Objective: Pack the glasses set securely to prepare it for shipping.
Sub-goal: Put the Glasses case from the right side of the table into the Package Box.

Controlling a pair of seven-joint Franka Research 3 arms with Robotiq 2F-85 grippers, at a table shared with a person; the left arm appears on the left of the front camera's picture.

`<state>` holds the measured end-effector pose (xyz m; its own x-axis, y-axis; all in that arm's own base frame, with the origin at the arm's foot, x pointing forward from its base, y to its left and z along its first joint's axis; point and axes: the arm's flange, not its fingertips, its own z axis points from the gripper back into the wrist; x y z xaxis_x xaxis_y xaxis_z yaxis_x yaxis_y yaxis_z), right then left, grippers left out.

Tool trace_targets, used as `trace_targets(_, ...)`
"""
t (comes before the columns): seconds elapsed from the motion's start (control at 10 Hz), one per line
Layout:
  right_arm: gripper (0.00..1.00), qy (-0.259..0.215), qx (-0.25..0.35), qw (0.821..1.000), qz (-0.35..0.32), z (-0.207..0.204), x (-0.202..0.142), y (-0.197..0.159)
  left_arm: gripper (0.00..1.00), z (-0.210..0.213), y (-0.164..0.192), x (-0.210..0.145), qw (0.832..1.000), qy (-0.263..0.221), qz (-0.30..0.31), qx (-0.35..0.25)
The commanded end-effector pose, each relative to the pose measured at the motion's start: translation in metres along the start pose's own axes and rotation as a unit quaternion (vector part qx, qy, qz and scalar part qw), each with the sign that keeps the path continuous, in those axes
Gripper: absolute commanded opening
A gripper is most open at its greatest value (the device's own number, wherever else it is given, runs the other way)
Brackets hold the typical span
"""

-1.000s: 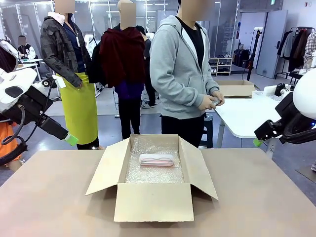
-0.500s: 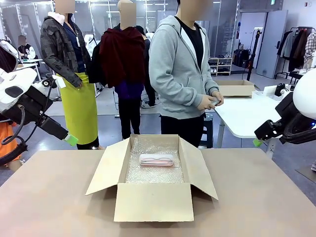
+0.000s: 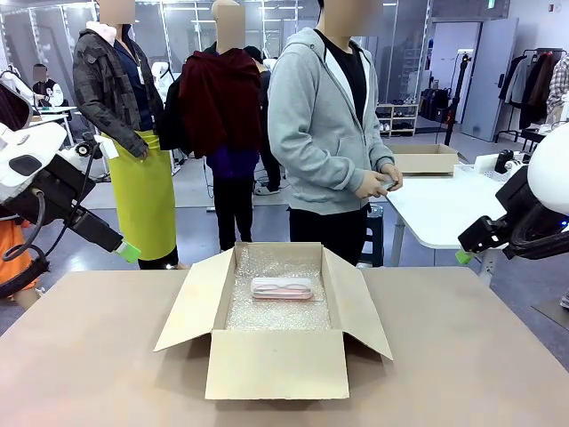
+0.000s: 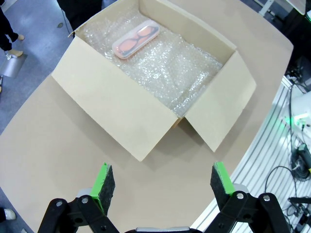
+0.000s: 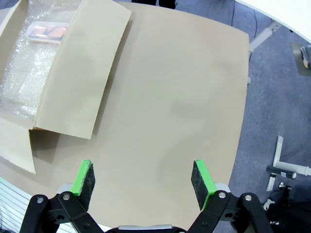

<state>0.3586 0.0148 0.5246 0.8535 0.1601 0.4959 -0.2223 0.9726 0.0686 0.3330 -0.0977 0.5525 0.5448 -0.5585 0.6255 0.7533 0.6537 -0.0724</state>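
Quiet spell, nothing gripped.
The pale pink translucent-lidded glasses case (image 3: 282,287) lay on bubble wrap (image 3: 276,313) inside the open brown cardboard box (image 3: 276,365); left gripper (image 4: 163,180) and right gripper (image 5: 142,177) hung wide open, empty; a person (image 3: 324,133) stood beyond.

In the front view, the floor of the cardboard box (image 3: 276,363) toward the surface's (image 3: 89,356) near edge is hidden by its front wall. A small object (image 3: 388,186) is mostly covered by the person's hands (image 3: 372,184) and cannot be identified. The finger spacing of the left pincer (image 3: 127,251) and right pincer (image 3: 461,257) cannot be judged there. The box is cut off by the right wrist view's left edge.
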Motion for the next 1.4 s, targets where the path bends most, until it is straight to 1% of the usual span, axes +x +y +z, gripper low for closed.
trace_targets(0.0,1.0,0.001,-0.003,1.0,-0.002,-0.0007,-0.0001,0.001,1.0,0.0017,0.0008,0.0,1.0,-0.005,-0.004,-0.008)
trace_targets(1.3,1.0,0.001,-0.003,1.0,-0.002,-0.0007,-0.0001,0.001,1.0,0.0017,0.0008,0.0,1.0,-0.005,-0.004,-0.008)
